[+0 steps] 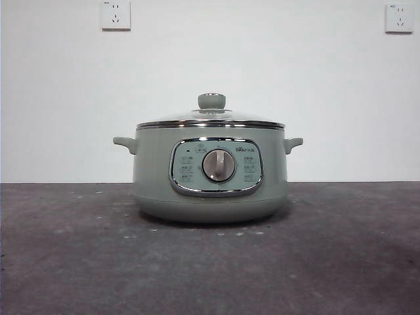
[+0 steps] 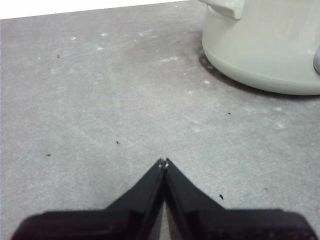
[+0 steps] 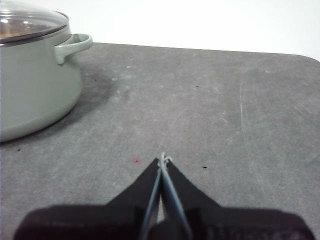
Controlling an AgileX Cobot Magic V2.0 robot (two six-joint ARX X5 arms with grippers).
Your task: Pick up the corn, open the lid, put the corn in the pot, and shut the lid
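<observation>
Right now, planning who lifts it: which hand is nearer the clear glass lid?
Cannot tell. Left hand and right hand, both shut, wait beside the lid's pot, apart from it.

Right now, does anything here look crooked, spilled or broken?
Nothing stands out. The glass lid sits level on the sage-green electric pot, which stands upright on the gray table. Only pale specks and scuffs, small dark flecks and a reddish spot mark the tabletop. No corn is visible outside the pot.

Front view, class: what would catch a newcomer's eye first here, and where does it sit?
The pale green pot stands mid-table, its silver dial facing the camera. The glass lid sits closed on it, green knob on top. Both grippers, left and right, wait shut over bare table beside the pot; no corn shows.
</observation>
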